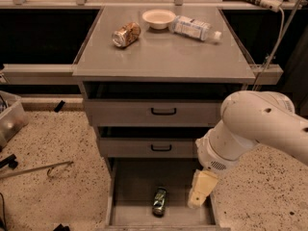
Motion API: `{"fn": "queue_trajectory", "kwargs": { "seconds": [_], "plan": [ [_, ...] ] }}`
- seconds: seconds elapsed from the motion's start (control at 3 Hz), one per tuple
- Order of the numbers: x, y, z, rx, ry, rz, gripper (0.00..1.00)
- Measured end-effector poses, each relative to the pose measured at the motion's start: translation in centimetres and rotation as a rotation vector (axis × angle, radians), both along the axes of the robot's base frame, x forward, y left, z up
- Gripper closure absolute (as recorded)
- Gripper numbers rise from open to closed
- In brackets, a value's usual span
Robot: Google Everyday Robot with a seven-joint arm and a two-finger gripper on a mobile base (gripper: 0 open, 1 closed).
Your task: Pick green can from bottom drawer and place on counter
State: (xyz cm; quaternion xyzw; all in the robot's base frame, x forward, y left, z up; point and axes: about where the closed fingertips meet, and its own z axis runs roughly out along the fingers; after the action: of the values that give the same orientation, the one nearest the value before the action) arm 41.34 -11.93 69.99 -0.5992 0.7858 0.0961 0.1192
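Note:
The green can (159, 201) lies on its side on the flat floor of the open bottom drawer (132, 186), near the front middle. My gripper (201, 189) hangs from the white arm (255, 129) over the right part of that drawer, to the right of the can and apart from it. The counter (163, 52) is the grey top of the cabinet, above the two drawers with black handles.
On the counter lie a tan patterned can (126, 34), a white bowl (159, 18) and a plastic water bottle (195, 29). A clear bin (9, 119) stands at the left on the speckled floor, with a metal rod (38, 169) lying near it.

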Motion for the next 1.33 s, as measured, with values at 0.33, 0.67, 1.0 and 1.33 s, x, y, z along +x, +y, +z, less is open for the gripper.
{"fn": "queue_trajectory", "kwargs": {
  "seconds": [0.33,0.67,1.0,1.33],
  "plan": [
    [0.8,0.3,-1.4,-0.003,-0.021,0.005,0.00],
    [2.6,0.9,-6.6,-0.002,-0.060,0.039,0.00],
    [5.5,2.0,-12.2,0.063,-0.142,0.091,0.00],
    [8.6,4.1,-16.8,0.149,-0.205,0.186,0.00]
  ]
}}
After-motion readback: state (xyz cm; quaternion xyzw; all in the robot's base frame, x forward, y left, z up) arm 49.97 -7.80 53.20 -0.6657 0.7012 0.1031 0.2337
